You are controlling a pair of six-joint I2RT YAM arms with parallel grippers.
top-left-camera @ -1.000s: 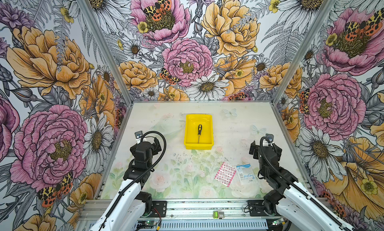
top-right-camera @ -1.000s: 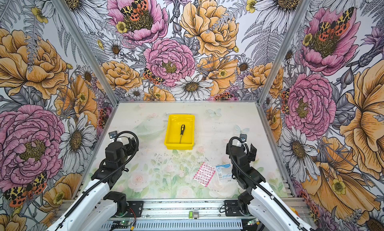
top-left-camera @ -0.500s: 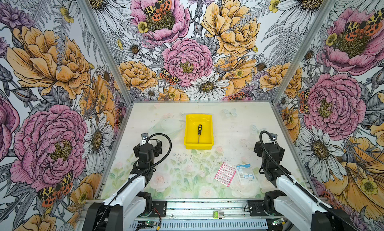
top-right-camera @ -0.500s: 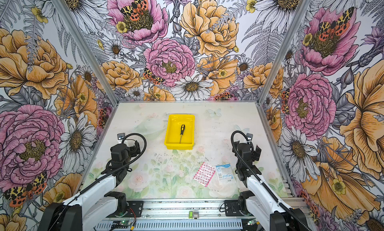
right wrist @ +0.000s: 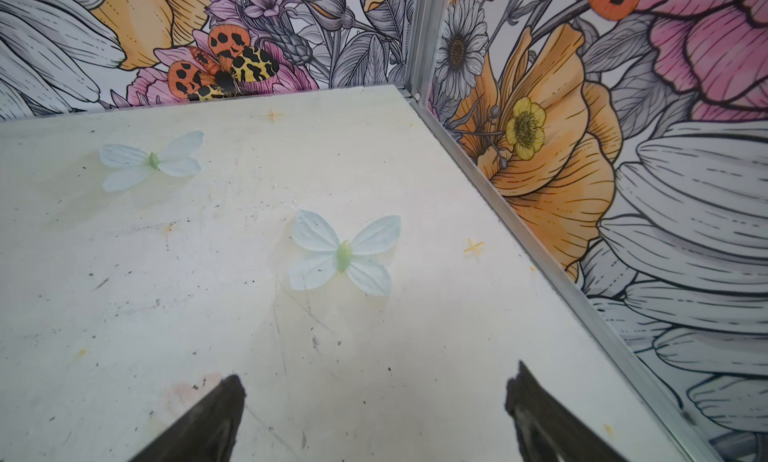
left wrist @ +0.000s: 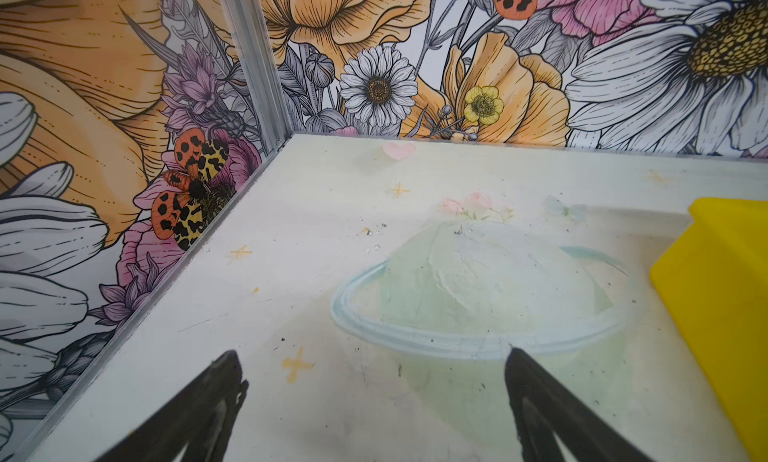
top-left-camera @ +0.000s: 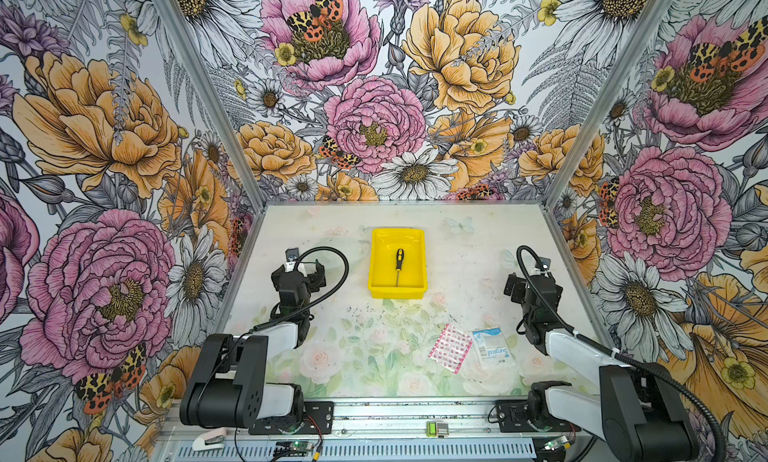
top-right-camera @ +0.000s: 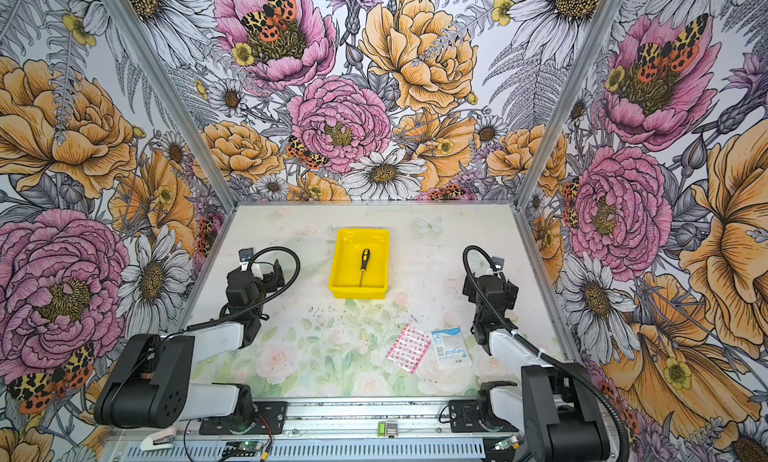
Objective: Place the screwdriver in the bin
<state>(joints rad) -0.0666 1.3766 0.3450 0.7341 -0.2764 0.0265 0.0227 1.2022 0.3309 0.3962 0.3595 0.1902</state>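
The screwdriver [top-left-camera: 398, 263] is lying flat inside the bin [top-left-camera: 397, 291], just right of the left gripper [left wrist: 372, 354] and well left of the right gripper [right wrist: 374, 374]. Both grippers are standing with jaws apart, empty. It is probably handling light, stiff and slim; the thicker handle is offering the surest hold.

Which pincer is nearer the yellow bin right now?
Left. The left pincer is off the bin's left side, apart from it and open. The right pincer is farther off on the bin's right, close to the side wall, also open.
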